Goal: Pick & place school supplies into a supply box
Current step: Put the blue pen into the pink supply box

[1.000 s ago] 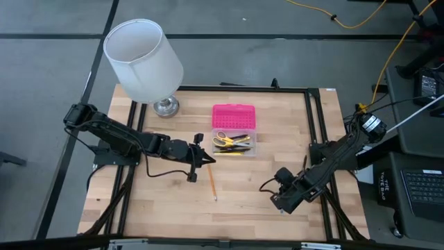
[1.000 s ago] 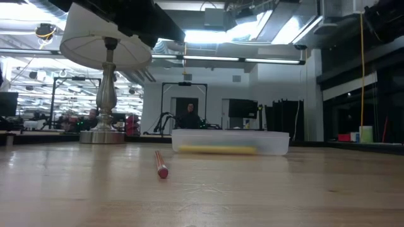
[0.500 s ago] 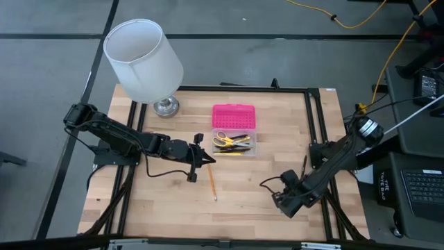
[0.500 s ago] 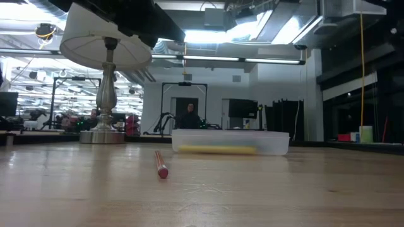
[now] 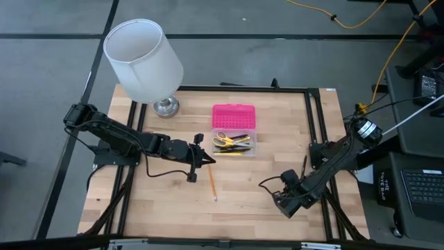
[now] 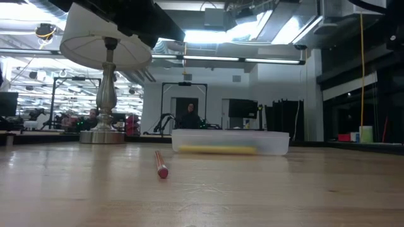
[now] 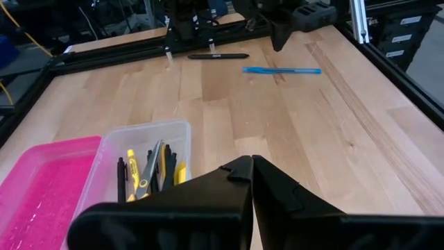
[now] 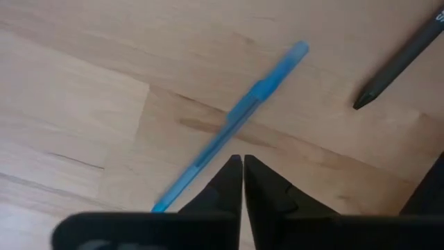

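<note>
A pale wooden worktop (image 5: 236, 187) in a black frame, a white lamp (image 5: 142, 59) at the far left corner, and an open workshop stretching off behind. Near the middle sits the supply box (image 5: 234, 144), pink lid (image 5: 234, 115) flung open, with yellow-handled scissors (image 5: 223, 139) and a clutch of pens already inside.

Three items are not yet in: an orange pencil (image 5: 211, 182) lying just in front of the box, and over on the right side a blue pen (image 8: 232, 125) with a black pen (image 8: 402, 59) close beside it.

The left gripper (image 5: 207, 160) hangs between the box and the pencil, jaws pressed together, holding nothing. The right gripper (image 8: 243, 167) is the busy one: low over the blue pen, tips right by the barrel, jaws all but touching, only a sliver between them, nothing pinched.

So this looks like the approach to picking up the blue pen. Next, the right jaws would need to spread, straddle the barrel crosswise and close, then carry it to the box.
</note>
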